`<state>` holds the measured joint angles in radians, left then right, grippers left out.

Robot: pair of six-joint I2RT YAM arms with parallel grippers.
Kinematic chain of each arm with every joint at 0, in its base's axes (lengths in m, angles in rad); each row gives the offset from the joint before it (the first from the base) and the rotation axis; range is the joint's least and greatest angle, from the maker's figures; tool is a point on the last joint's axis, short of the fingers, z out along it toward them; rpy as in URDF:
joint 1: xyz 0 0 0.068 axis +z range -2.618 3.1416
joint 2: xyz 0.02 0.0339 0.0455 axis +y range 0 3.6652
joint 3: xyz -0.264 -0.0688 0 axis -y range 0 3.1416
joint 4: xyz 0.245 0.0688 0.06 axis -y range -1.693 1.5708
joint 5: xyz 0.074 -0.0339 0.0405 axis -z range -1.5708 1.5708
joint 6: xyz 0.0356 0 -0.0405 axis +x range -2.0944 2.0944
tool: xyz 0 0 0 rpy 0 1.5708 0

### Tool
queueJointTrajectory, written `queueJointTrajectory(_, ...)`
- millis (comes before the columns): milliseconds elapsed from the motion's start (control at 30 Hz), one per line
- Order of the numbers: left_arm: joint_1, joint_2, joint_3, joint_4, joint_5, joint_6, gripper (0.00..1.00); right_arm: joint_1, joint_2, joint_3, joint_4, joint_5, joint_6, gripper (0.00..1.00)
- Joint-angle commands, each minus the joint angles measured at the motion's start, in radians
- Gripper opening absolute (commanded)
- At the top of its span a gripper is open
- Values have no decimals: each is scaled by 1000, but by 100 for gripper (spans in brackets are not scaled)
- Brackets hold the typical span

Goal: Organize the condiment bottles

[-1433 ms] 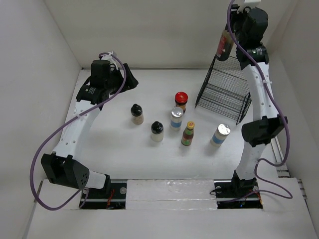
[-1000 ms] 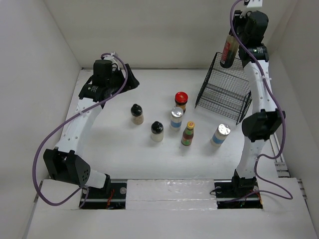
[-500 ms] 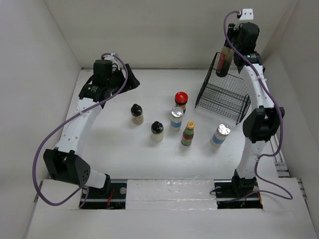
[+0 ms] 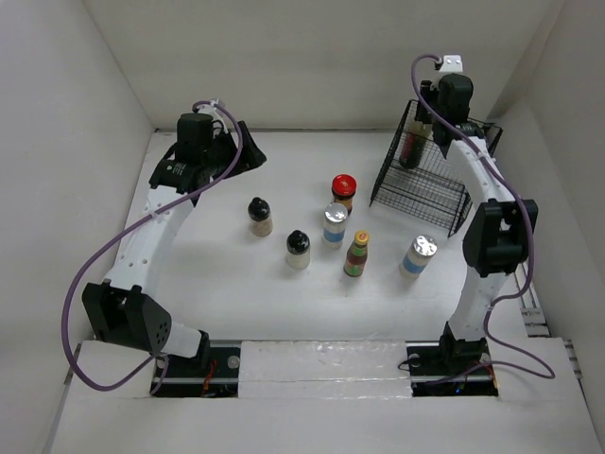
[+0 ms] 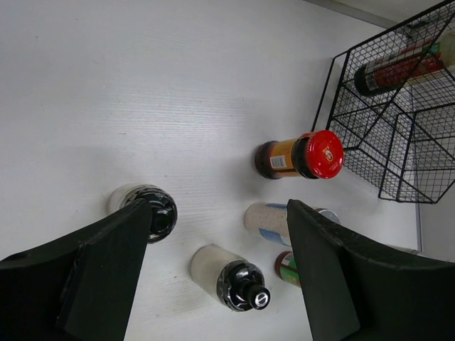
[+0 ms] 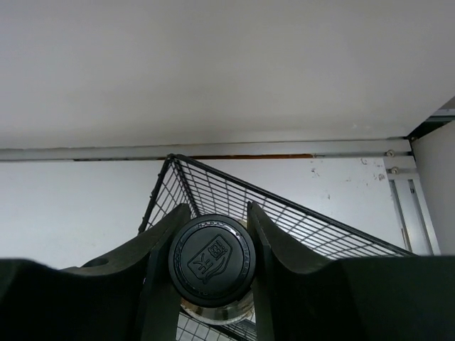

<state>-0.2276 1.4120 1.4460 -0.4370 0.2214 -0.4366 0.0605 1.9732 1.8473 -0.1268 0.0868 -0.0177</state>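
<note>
Right pincer [image 6: 211, 264] clamped on the dark bottle [image 4: 413, 148], held inside the wire rack's [image 4: 425, 180] upper tier; left pincer [image 5: 213, 277] spread wide above six containers standing on the surface [image 4: 227, 284].

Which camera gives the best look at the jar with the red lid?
The left wrist view: the red-lidded jar lies right of centre, its lid, amber body and label all plain. The top external view shows it small, standing among the other bottles. The right wrist view does not show it.

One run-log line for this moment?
right gripper: shut on dark bottle, inside wire rack | left gripper: open, idle | six bottles on table
</note>
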Motion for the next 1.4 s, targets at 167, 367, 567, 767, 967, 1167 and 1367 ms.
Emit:
queueJointTrajectory(167,2,-38,2,38,26,-10,72,9,-163,-25,161,1,44,67)
queueJointTrajectory(367,2,-58,-16,47,45,-19,72,-1,-163,49,66,-10,44,74)
queueJointTrajectory(567,2,-67,-16,47,45,-19,72,9,-240,61,15,28,53,76)
queueJointTrajectory(767,2,-67,-7,57,78,-19,59,174,-509,-178,-72,96,78,0)
queueJointTrajectory(967,-7,-77,-7,57,113,-28,21,449,-850,-544,-235,93,117,39)
queueJointTrajectory(1167,-7,-55,-7,57,113,-28,25,581,-1077,-755,-499,-104,174,82)
queueJointTrajectory(1367,-7,-35,-7,57,124,-28,39,650,-1051,-804,-514,-98,160,88)
